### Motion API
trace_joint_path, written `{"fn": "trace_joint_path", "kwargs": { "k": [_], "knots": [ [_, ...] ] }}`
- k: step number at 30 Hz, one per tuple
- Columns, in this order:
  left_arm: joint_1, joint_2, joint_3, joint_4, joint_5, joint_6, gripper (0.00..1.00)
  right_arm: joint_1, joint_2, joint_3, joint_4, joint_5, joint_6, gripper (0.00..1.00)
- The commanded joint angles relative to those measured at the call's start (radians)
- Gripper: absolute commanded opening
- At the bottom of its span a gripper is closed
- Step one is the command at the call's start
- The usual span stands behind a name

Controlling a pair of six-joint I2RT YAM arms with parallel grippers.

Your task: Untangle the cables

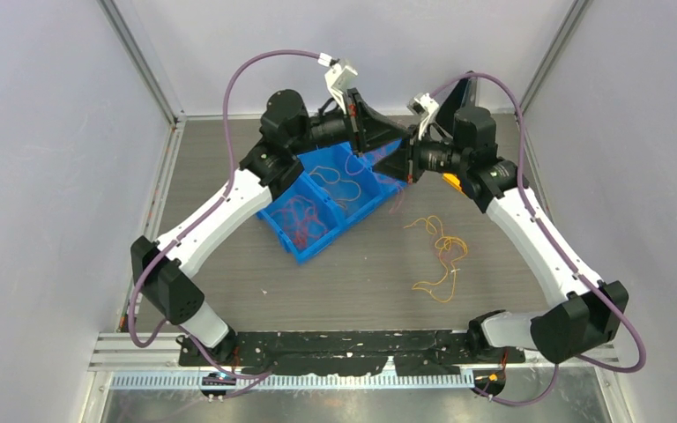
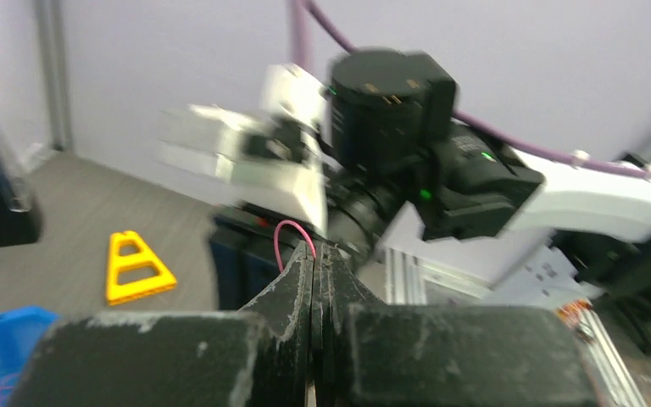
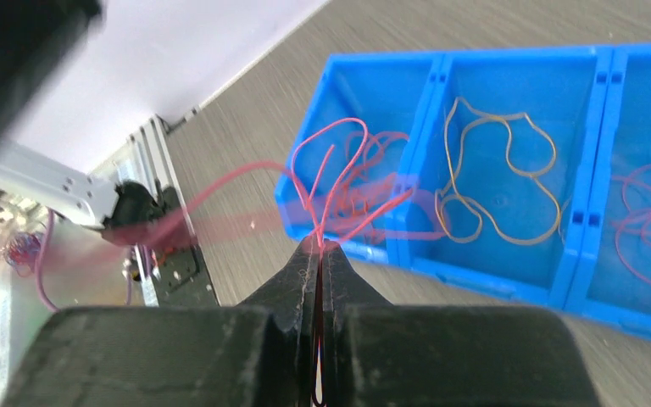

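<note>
The right gripper (image 3: 320,246) has its jaws pressed together, pinching a red cable (image 3: 312,219) whose thin loops rise from the fingertips, while a blurred red strand runs off to one side. The left gripper (image 2: 315,248) is likewise pressed together and pinches a pinkish-red cable (image 2: 277,246), a small arc of which curls up beside its tips; whether this is the same cable as the one in the other gripper cannot be told. In the overhead view both grippers meet tip to tip above the far end of a blue bin (image 3: 509,280), which sits askew on the table (image 1: 361,291), nearer the far edge than the near edge. The bin has three compartments in a row: the one under the grippers holds more red wire, the middle one holds an orange-yellow cable (image 3: 447,144) in loose curves, and the one nearest the left arm's base holds a tangle of red cables (image 1: 300,220). A second orange-yellow cable (image 1: 441,251) lies loose on the bare table, just right of the bin and well short of the near edge. A yellow triangular frame (image 2: 140,287) lies flat on the table towards the far right corner, close beside the right arm's wrist.
</note>
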Motion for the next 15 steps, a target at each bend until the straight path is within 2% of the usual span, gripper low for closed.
{"fn": "trace_joint_path", "kwargs": {
  "k": [1, 4, 10, 11, 13, 15],
  "knots": [
    [-0.013, -0.08, -0.082, 0.1, 0.104, -0.05, 0.0, -0.018, 0.026, 0.081, 0.255, -0.054, 0.19, 0.05],
    [-0.011, -0.15, -0.188, 0.081, 0.11, 0.007, 0.0, -0.049, 0.021, 0.077, 0.389, -0.051, 0.269, 0.05],
    [0.011, -0.244, -0.312, -0.034, 0.061, 0.112, 0.0, -0.111, 0.023, 0.06, 0.539, -0.079, 0.444, 0.06],
    [0.014, -0.247, -0.314, -0.07, 0.026, 0.136, 0.08, -0.112, 0.023, 0.059, 0.549, -0.086, 0.457, 0.05],
    [0.022, -0.248, -0.307, -0.132, -0.042, 0.155, 0.46, -0.111, 0.025, 0.052, 0.575, -0.094, 0.49, 0.05],
    [0.041, -0.248, -0.294, -0.131, -0.048, 0.125, 0.82, -0.111, 0.028, 0.042, 0.585, -0.091, 0.509, 0.05]
  ]
}}
